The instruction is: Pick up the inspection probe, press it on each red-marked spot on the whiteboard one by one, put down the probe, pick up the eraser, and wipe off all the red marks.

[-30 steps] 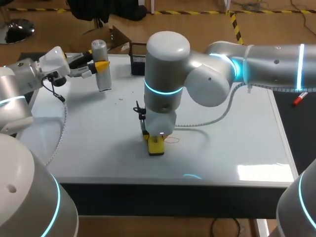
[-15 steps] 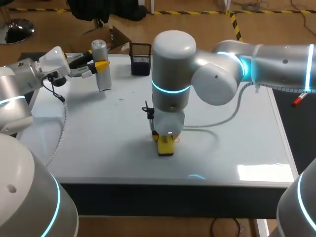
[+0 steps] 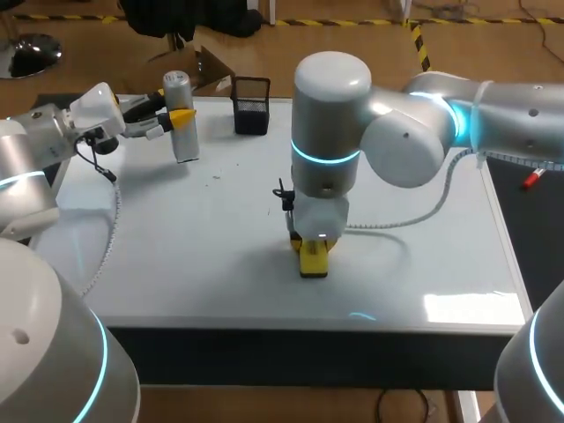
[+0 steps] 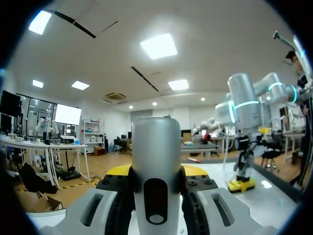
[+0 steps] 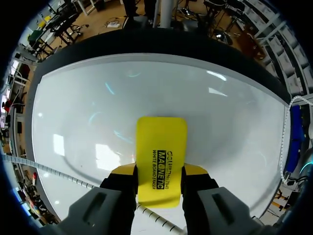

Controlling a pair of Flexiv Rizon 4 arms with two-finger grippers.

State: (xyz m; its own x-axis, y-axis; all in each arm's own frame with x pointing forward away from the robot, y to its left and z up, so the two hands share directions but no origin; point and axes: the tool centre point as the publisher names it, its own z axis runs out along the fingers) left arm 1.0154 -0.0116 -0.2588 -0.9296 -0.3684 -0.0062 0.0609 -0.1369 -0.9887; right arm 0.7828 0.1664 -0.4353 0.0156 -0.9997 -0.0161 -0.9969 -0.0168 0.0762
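Yellow eraser (image 3: 314, 263) flat on whiteboard (image 3: 423, 256), front middle, clamped in right tool (image 5: 160, 170). Grey cylindrical probe (image 3: 186, 143) near-upright in left tool (image 4: 156, 170).

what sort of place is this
Probably a robotics lab test bench: the right gripper holds a yellow eraser down on a whiteboard that serves as the tabletop, while the left gripper holds a grey probe.

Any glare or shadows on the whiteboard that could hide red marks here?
Head view: ceiling-light glare on the whiteboard near its front right corner; soft shadow beside the eraser held by the right tool. Right wrist view: pale light reflections scattered over the board around the eraser.
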